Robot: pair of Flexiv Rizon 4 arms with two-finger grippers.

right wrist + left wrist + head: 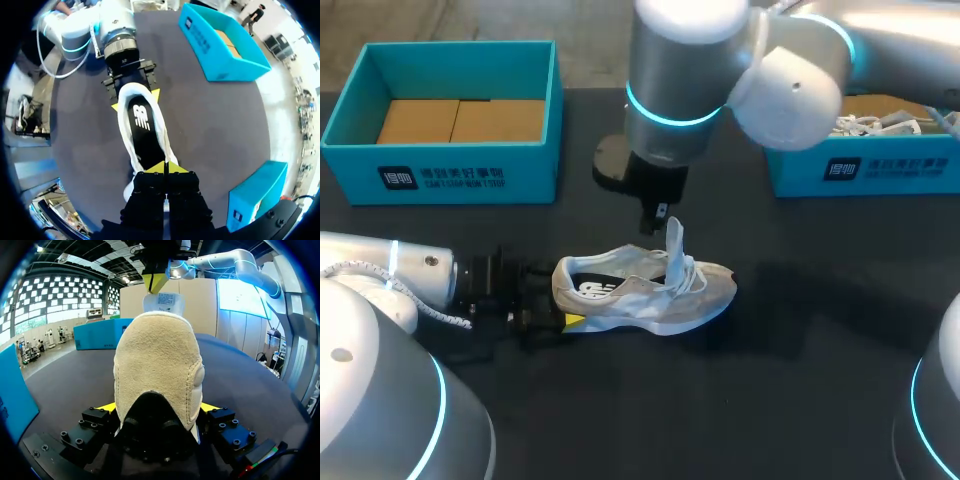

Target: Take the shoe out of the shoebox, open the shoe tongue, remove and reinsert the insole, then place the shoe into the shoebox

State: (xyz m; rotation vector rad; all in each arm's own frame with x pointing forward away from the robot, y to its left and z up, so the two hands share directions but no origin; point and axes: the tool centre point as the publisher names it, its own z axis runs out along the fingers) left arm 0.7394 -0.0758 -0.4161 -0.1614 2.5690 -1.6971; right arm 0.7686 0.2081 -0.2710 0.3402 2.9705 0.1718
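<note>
A pale grey-white sneaker (645, 292) stands upright on the dark table, heel toward my left arm. My left gripper (563, 321) holds the heel: in the left wrist view the beige heel (157, 360) fills the space between its yellow-tipped fingers (106, 408), which press on both sides. My right gripper (663, 222) hangs above the shoe, shut on nothing, clear of the white tongue (676, 243), which stands pulled upward. In the right wrist view its tips (165, 168) are together over the shoe's opening, where the black insole (142, 120) shows.
A blue shoebox (450, 160) with brown cardboard inside stands at the back left. A second blue box (865, 170) holding white items stands at the back right, partly behind my right arm. The table's front and right parts are bare dark surface.
</note>
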